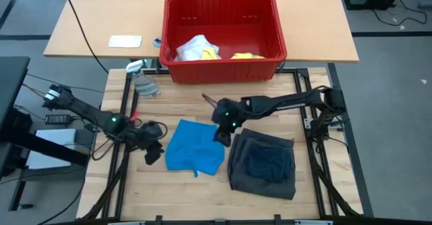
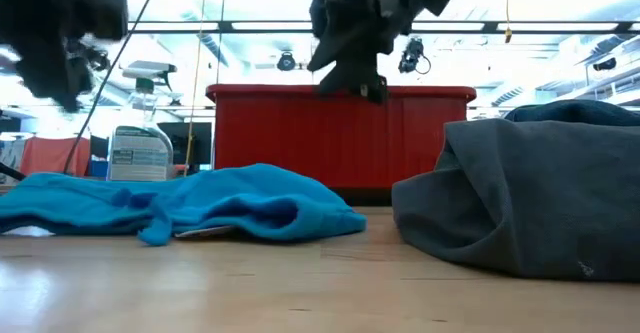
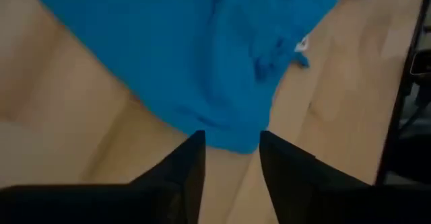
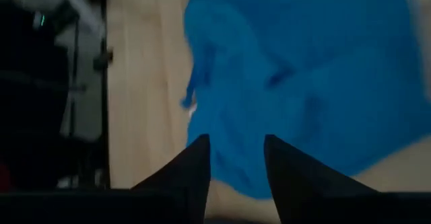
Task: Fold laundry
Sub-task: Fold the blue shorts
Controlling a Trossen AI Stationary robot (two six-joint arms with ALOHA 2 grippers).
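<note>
Nearest to me in the low view, the dark grey shorts [image 2: 530,208] lie folded on the wooden table [image 1: 202,191], at about 4 o'clock of the table's centre as I see it from above, with a small navy piece [image 1: 266,163] resting on top of them. Just beside the shorts, at their 9 o'clock, I see the bright blue piece [image 1: 194,147] spread flat and rumpled, touching nothing but the table. I read the left gripper [image 1: 154,149] at the blue piece's 9 o'clock edge; in its wrist view both fingers [image 3: 182,173] stand apart with a clear gap, pinching nothing, the cloth edge lying just beyond the tips. I read the right gripper [image 1: 224,132] at the blue piece's 2 o'clock corner, raised above the table in the low view; its fingers [image 4: 289,173] are likewise spread and empty over the blue cloth. Farther back, at 10 o'clock of the table, a clear spray bottle [image 1: 140,78] stands near the edge. Farthest, at 12 o'clock, the red basket [image 1: 223,36] holds a yellow shirt [image 1: 247,55] and a pale garment [image 1: 194,48].
</note>
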